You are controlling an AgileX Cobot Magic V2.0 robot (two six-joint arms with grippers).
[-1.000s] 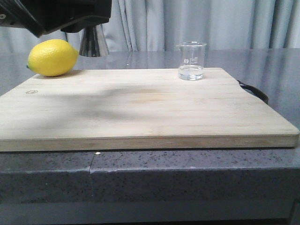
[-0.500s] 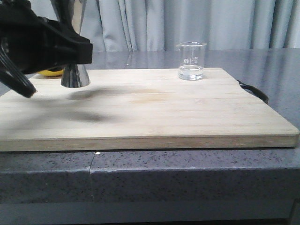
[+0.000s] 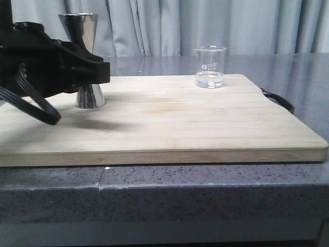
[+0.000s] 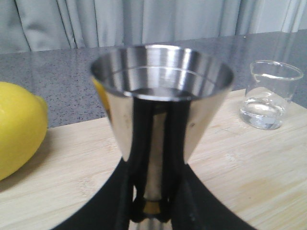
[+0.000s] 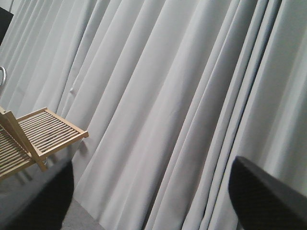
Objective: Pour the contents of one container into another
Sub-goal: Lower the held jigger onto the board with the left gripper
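Observation:
The tall steel jigger (image 3: 78, 31) stands upright at the left of the wooden cutting board (image 3: 180, 118), its base on or just above the wood. My left gripper (image 3: 90, 71) is shut on its narrow waist. The left wrist view shows the jigger (image 4: 160, 91) close up, with the gold band between the black fingers of the left gripper (image 4: 153, 206). The small glass beaker (image 3: 209, 67) sits at the board's back right with a little clear liquid in it; the left wrist view also shows the beaker (image 4: 268, 96). My right gripper (image 5: 153, 201) is open, faces curtains and is outside the front view.
A yellow lemon (image 4: 14, 129) lies on the board beside the jigger, hidden behind my left arm in the front view. A black handle (image 3: 280, 100) sticks out at the board's right edge. A wooden slatted rack (image 5: 33, 136) shows in the right wrist view.
My left gripper has brought the jigger from in the air to the right of the lemon forward and down to the left part of the board. The beaker has not moved.

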